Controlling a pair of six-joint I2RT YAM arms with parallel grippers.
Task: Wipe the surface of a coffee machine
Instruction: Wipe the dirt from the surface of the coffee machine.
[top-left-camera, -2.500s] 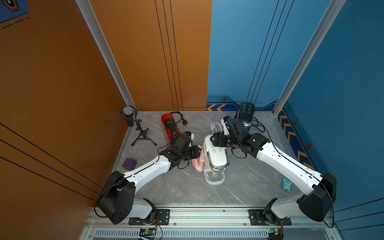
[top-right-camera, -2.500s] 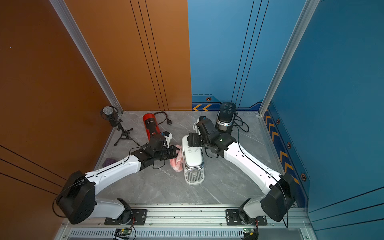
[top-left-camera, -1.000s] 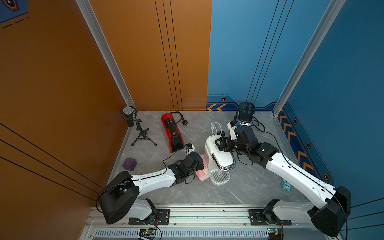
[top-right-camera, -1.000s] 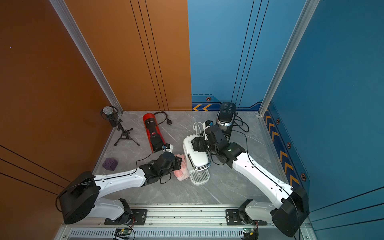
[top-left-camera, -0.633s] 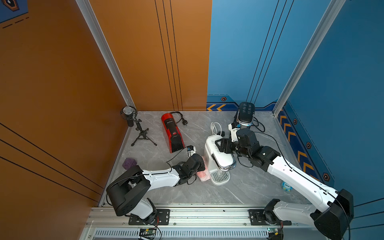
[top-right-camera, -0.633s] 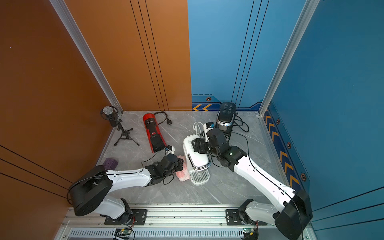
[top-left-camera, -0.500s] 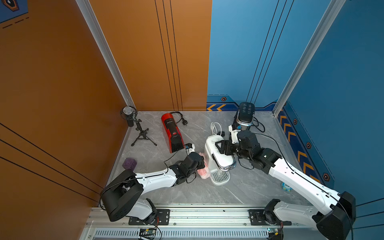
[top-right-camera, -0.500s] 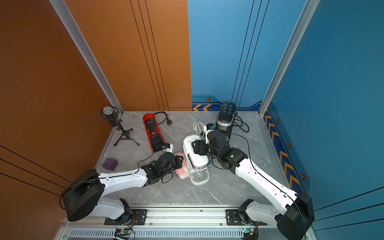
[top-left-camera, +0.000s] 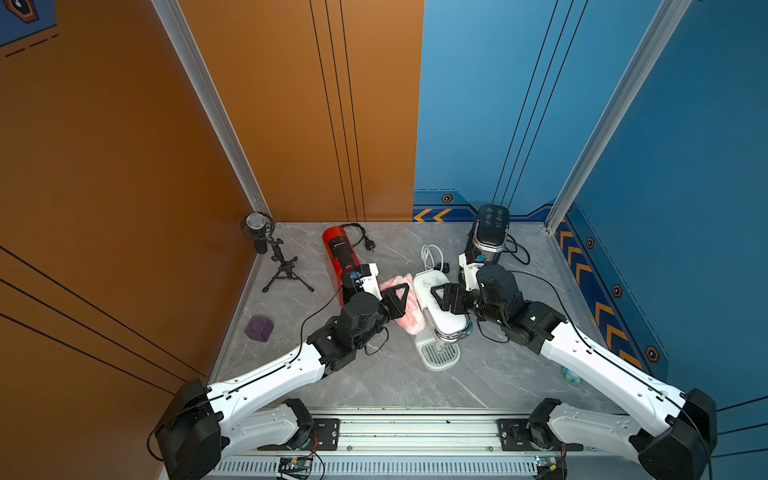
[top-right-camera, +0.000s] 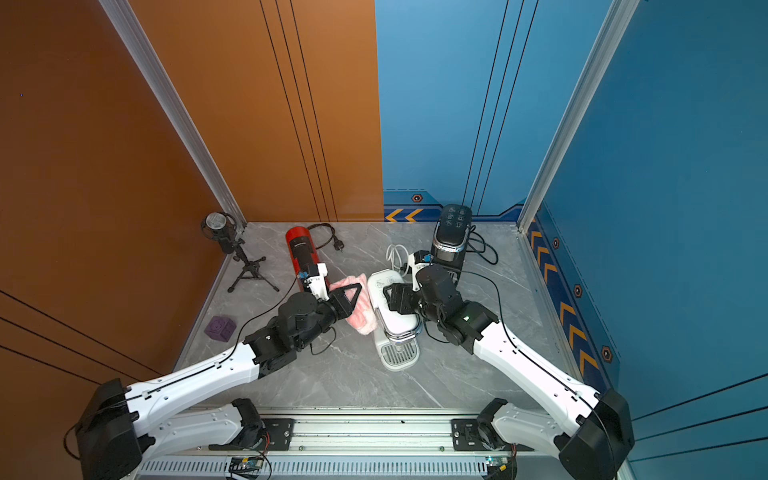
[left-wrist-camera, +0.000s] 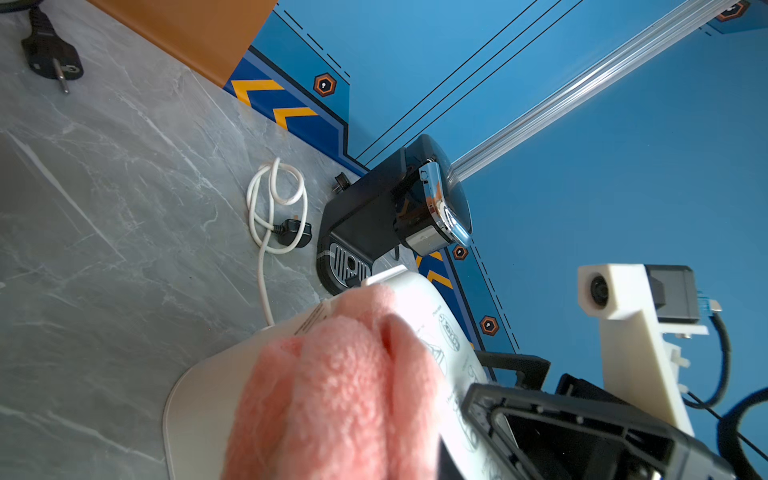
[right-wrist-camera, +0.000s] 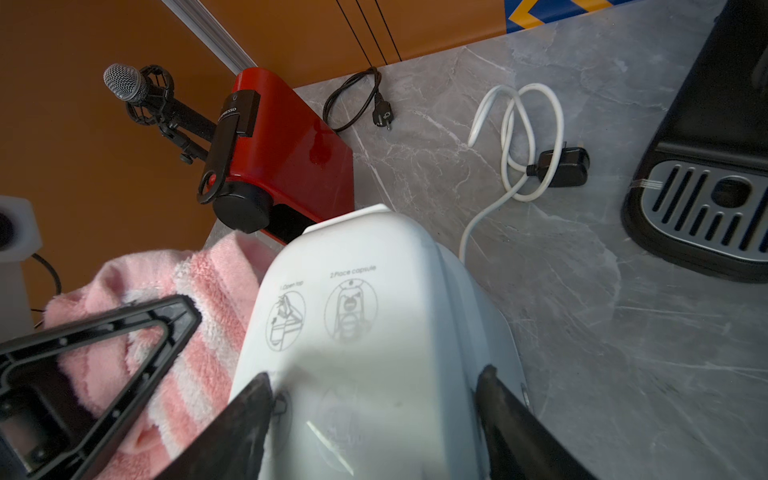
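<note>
A white coffee machine stands mid-table, its drip tray toward the front. My left gripper is shut on a pink striped cloth, which it presses against the machine's left side near the top. In the left wrist view the cloth covers my jaws and lies on the white body. My right gripper straddles the machine's top, one finger on each side of it.
A red coffee machine lies behind the left arm and a black one stands at the back right. A coiled white cable lies between them. A microphone on a tripod and a purple cube are on the left.
The left gripper has carried the cloth from the machine's lower front corner up and back along its left side. The right gripper has kept its place on the machine's top.
</note>
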